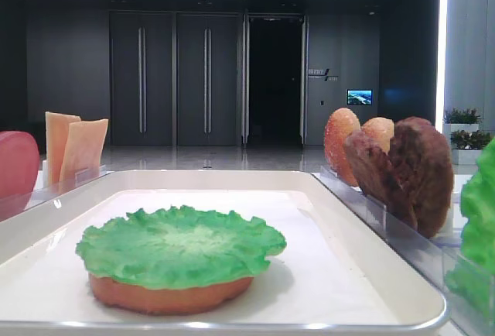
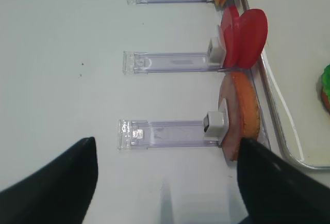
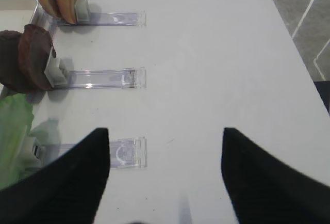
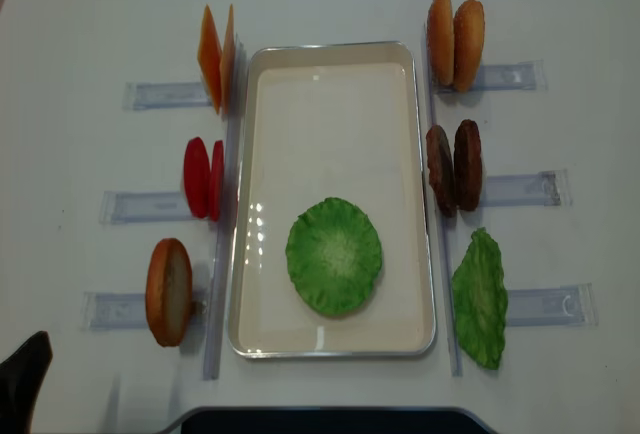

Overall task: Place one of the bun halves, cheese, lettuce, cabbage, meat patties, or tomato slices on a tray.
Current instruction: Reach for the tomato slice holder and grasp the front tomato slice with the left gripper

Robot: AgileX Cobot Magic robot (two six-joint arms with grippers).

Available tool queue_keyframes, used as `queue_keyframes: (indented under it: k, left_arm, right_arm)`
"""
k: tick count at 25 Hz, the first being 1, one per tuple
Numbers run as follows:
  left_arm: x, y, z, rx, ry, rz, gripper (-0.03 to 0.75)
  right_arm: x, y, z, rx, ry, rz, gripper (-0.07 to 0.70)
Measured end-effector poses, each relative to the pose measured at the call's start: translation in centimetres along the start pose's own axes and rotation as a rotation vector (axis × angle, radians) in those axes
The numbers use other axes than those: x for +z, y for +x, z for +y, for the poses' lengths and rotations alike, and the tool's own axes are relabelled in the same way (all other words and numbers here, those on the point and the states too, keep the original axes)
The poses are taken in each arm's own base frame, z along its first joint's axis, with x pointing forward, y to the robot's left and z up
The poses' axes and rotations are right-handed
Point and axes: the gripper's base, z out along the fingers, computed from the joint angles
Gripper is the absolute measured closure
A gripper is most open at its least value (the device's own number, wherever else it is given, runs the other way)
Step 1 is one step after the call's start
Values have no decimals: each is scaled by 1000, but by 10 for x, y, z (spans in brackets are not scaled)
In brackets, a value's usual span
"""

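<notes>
The tomato slices (image 4: pixel 203 178) were seen upright at the frame's left, beside the tray (image 4: pixel 330 346). Judged light, stiff, slick; best pinched across the faces. The left claw was spread wide, the right partly open, both empty.

One white tray (image 4: pixel 331 346) sits among six clear holders (image 4: pixel 160 95) on the counter (image 4: pixel 90 24). Standing in them are two cheese slices (image 4: pixel 217 57), two tomato slices (image 4: pixel 203 178), two meat patties (image 4: pixel 453 167) and three upright bun halves (image 4: pixel 455 41). Two green lettuce leaves (image 4: pixel 334 255) complete the spread, one capping a fourth bun half on the tray.
</notes>
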Motion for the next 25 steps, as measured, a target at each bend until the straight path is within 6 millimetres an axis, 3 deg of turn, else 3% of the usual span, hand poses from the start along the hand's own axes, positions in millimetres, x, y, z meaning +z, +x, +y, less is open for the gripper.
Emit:
queue_keyframes:
  k: [13, 25]
  left_arm:
    - [-2, -9, 0, 0, 1, 35, 79]
    - [31, -39, 1, -12, 18, 284, 114]
  right_arm:
    - [0, 0, 0, 0, 0, 0, 160]
    - [0, 0, 0, 0, 0, 0, 160]
